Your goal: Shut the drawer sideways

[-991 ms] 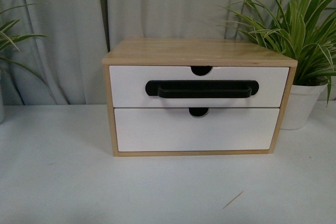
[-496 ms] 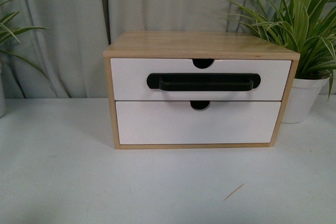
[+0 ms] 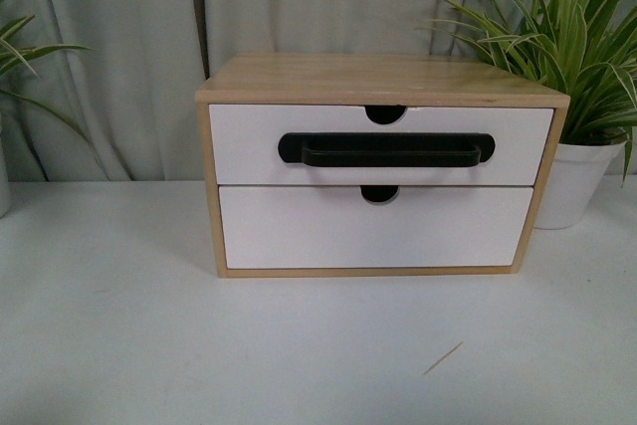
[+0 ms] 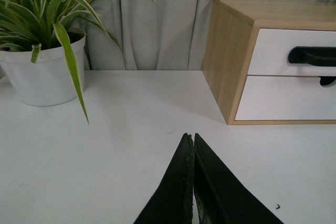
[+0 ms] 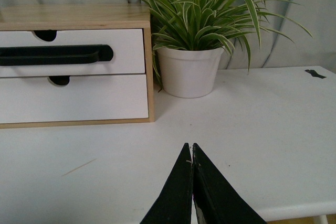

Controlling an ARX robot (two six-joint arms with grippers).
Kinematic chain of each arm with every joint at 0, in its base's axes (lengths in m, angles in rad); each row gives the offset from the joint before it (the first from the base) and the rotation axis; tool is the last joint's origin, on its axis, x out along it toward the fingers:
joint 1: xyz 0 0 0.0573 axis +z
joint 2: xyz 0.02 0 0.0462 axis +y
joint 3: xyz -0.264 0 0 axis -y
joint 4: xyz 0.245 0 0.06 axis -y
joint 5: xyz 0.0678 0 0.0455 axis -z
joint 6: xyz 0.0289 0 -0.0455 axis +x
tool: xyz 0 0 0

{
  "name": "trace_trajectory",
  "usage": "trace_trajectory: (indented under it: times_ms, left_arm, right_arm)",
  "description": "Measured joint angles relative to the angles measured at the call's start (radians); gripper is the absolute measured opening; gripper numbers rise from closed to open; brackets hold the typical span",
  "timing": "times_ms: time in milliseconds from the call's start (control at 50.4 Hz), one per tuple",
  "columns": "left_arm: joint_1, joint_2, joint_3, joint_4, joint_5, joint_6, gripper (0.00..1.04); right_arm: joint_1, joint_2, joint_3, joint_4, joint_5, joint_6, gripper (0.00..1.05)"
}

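Note:
A wooden cabinet [image 3: 378, 79] stands on the white table, facing me. Its upper drawer [image 3: 249, 144] has a white front, a long black bar handle [image 3: 386, 150] and a half-round notch in its top edge. The drawer front is flush with the plain white drawer [image 3: 373, 228] below it. The drawer also shows in the left wrist view [image 4: 273, 52] and the right wrist view [image 5: 126, 40]. My left gripper [image 4: 189, 136] is shut and empty above the table, left of the cabinet. My right gripper [image 5: 189, 145] is shut and empty above the table, to the cabinet's right. Neither arm shows in the front view.
A potted spider plant in a white pot [image 3: 569, 186] stands right beside the cabinet's right side. Another potted plant [image 4: 44, 72] stands at the far left. A thin wooden splinter [image 3: 442, 358] lies on the table [image 3: 149, 345] in front. Grey curtains hang behind.
The cabinet has shifted slightly upward in the front view, as if the camera moved. The drawer's stand looks the same. No gripper enters the front view.

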Motion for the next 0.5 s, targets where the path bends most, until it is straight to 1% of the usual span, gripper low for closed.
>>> trace_trajectory:
  times_ms: [178,238,278,476,496]
  left_arm:
    - [0.001,-0.056,0.000,-0.055,0.000,0.000,0.04]
    - [0.001,-0.156,0.000,-0.188,0.003,0.000,0.04]
    - [0.001,-0.206,0.000,-0.224,0.001,0.000,0.04]
    - [0.001,-0.225,0.000,-0.231,0.002,0.000,0.04]
    - [0.001,-0.225,0.000,-0.231,0.002,0.000,0.06]
  right_arm:
    - [0.000,-0.001,0.000,0.000,0.000,0.000,0.01]
    - [0.000,-0.001,0.000,0.000,0.000,0.000,0.01]
    - [0.000,-0.001,0.000,0.000,0.000,0.000,0.01]
    - [0.000,-0.001,0.000,-0.001,0.000,0.000,0.01]
    - [0.000,-0.001,0.000,-0.001,0.000,0.000,0.01]
